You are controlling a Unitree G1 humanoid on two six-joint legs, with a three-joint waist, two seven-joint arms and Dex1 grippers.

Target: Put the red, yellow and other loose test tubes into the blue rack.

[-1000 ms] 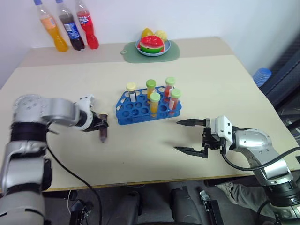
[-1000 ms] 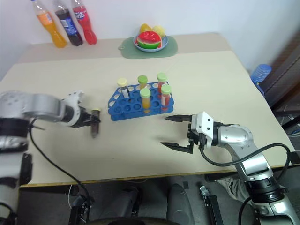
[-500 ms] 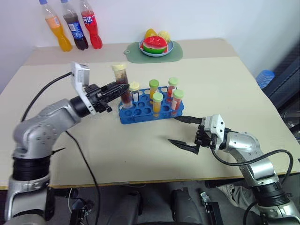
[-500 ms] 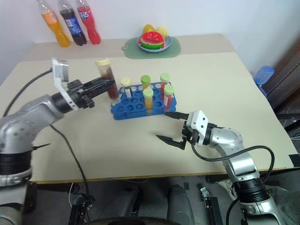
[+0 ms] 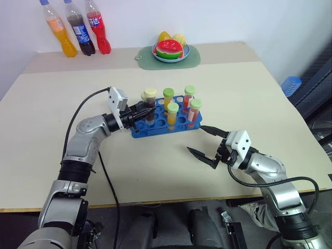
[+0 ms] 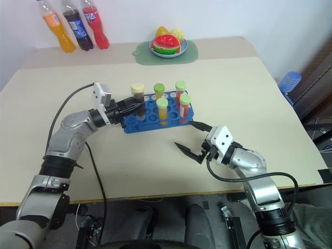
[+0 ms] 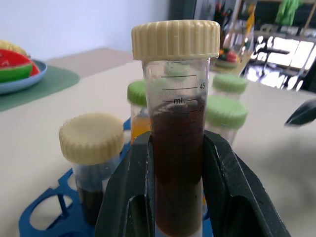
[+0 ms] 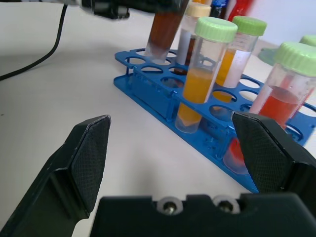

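Left eye view shows you a beige table (image 5: pixel 249 93) with a blue rack (image 5: pixel 165 123) near its middle. Your left gripper (image 5: pixel 141 113) reaches in from the left, its two black fingers clamped on a brown tube (image 5: pixel 150 106) with a cream cap. You hold that tube upright at the rack's left end, its base at the holes there; whether it is seated you cannot tell. Just behind it stands another cream-capped tube (image 7: pixel 92 165). Further right in the rack stand four green-capped tubes, two with orange liquid (image 5: pixel 171 116) and two with red (image 5: pixel 194 112).

Your right gripper (image 5: pixel 205 146) hovers over bare table just near and right of the rack, fingers spread wide apart and holding nothing. Its fingertips point left toward the rack without touching it.

At the far edge of the table, a green mat (image 5: pixel 193 59) carries a plate of toy fruit (image 5: pixel 168 49). Three soda bottles (image 5: pixel 77 34) stand at the far left corner, well apart from the rack.
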